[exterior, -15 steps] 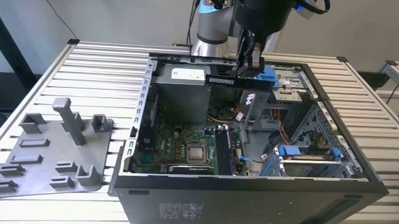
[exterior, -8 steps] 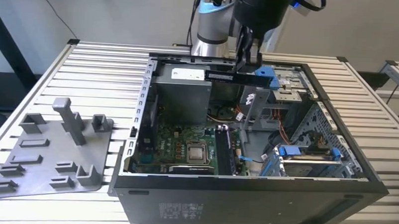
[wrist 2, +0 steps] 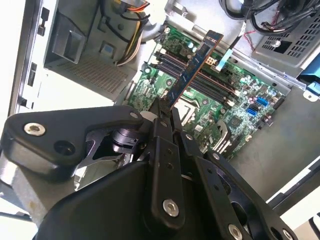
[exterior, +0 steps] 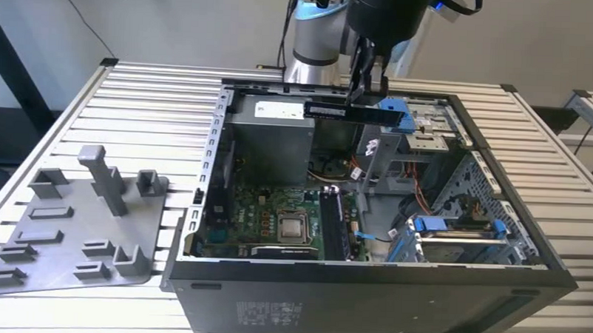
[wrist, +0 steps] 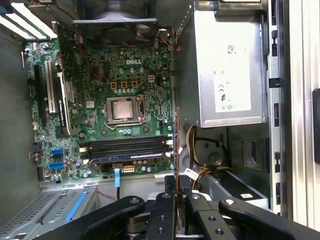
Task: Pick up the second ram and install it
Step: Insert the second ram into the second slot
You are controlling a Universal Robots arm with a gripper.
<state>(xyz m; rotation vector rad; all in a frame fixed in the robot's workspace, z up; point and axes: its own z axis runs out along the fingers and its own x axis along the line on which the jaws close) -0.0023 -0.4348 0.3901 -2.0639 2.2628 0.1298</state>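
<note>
Exterior view: the black two-fingered claw (exterior: 362, 102) is clamped on the second ram (exterior: 353, 111), a thin, long, dark navy-black circuit-board stick. The stick hangs level and on edge over the far side of the open black metal computer case (exterior: 371, 302), just beside the bright blue plastic drive-bay clips (exterior: 402, 115). The case lies on a slatted silver metal table (exterior: 131, 94), with a grey plastic holder tray with upright posts (exterior: 72, 233) next to it.

In the second wrist view the stick juts out from between the fingertips, well above the green motherboard (wrist 2: 240, 110). The first wrist view looks straight down on the row of long black memory slots (wrist: 125, 144). None of them has received the stick yet, though one appears to hold another dark stick (exterior: 331, 219).

The main risk, as I judge it, is misalignment. If the stick meets a slot skewed, off-centre or with its notch reversed, pressing could bend contacts or make it slide in the grip. The bundle of yellow and orange wires (wrist: 192, 150) near the slots' end could snag it. The stick already seated there leaves little room to either side.
</note>
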